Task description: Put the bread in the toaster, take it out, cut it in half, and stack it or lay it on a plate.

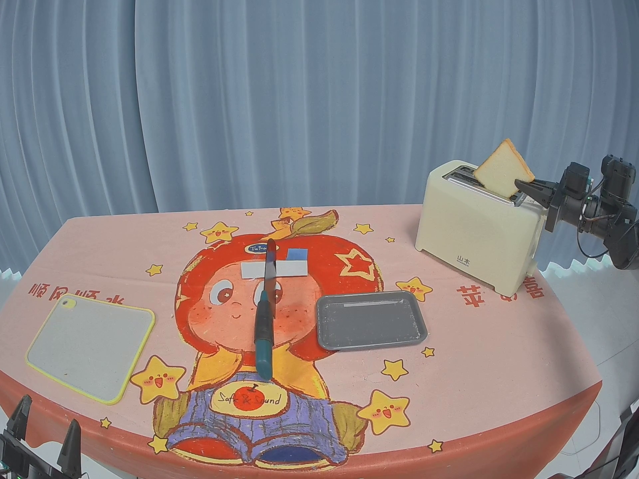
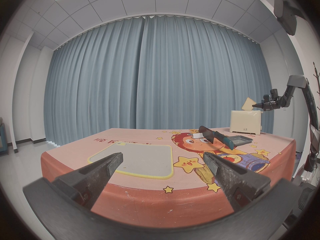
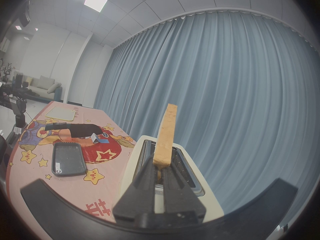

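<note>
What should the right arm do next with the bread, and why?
Probably lower it straight down into the toaster. The right gripper is shut on the bread, which hangs tilted with its lower corner already in a slot. It looks pale, so likely not yet toasted.

My left end effector (image 2: 162,157), fingers spread wide, hangs before the cartoon-printed worktop (image 2: 150,197). A yellow-rimmed cutting board (image 2: 140,159) lies nearest. Beyond it are a teal-handled knife (image 2: 216,136), a grey tray (image 2: 241,139) and a cream toaster (image 2: 245,122), where my right end effector (image 2: 258,106) meets the bread slice (image 2: 248,104).
</note>
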Robot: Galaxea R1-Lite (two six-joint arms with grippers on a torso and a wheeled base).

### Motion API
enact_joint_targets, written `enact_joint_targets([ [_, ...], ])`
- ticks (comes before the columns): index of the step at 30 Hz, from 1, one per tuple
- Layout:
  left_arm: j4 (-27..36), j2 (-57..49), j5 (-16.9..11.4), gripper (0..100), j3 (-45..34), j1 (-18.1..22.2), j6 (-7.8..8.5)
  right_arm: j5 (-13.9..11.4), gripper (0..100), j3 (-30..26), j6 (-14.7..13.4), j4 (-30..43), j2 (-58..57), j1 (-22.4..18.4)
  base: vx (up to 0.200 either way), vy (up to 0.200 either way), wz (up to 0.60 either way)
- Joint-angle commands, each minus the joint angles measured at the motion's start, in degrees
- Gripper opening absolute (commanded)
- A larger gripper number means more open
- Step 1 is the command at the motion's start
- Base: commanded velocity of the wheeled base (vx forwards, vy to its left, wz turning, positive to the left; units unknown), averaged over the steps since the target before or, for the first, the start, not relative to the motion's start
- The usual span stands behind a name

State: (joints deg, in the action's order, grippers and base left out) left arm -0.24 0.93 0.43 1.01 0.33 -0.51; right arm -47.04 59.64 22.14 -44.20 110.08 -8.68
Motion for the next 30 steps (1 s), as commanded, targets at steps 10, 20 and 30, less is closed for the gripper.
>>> enact_joint_targets([
  [10,-0.02,-0.93,0.01,100,-1.01,0.02,-0.02,0.02,0,0.04,0.10,-0.01,0.84,0.15,0.000,0.000,0.00],
  [20,-0.02,-0.93,0.01,100,-1.01,0.02,-0.02,0.02,100,-0.13,0.01,-0.01,0.66,0.24,0.000,0.000,0.00],
  [30,-0.02,-0.93,0.01,100,-1.01,0.02,-0.02,0.20,100,-0.49,-0.43,-0.18,-0.48,0.59,0.000,0.000,0.00],
])
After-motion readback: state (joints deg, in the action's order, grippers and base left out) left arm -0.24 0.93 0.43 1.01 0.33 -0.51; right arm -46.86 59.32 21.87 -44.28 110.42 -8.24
